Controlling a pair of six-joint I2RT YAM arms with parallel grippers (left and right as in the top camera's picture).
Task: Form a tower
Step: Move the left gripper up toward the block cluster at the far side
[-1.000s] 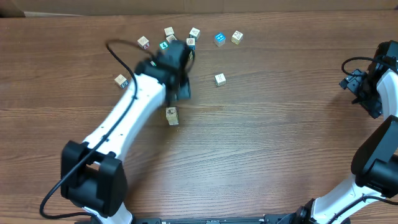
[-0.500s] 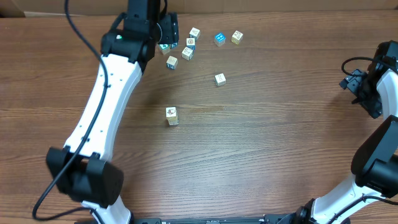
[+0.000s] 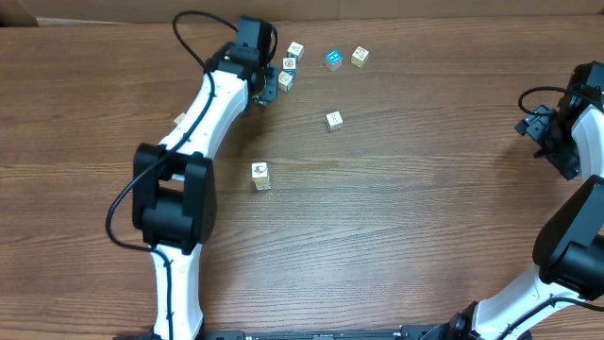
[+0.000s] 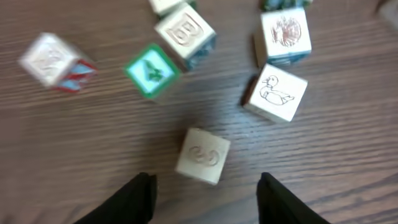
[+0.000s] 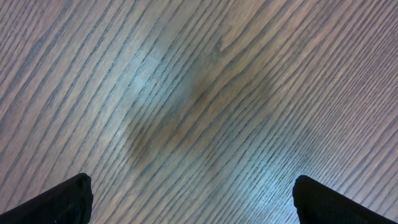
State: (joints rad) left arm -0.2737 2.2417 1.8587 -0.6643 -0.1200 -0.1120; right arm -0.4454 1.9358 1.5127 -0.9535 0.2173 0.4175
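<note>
Left wrist: left gripper (image 4: 208, 198) fingers spread, gripping nothing, swirl-printed cube (image 4: 203, 155) just ahead. Overhead: tower (image 3: 260, 176) mid-table, well apart. Right gripper (image 5: 193, 200) fingers wide apart over table (image 5: 186, 93).

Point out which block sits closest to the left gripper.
The pale cube with the curly engraved top, lying just ahead of the left gripper, centred between its open fingers. The duck block and green-faced block lie farther off.
</note>
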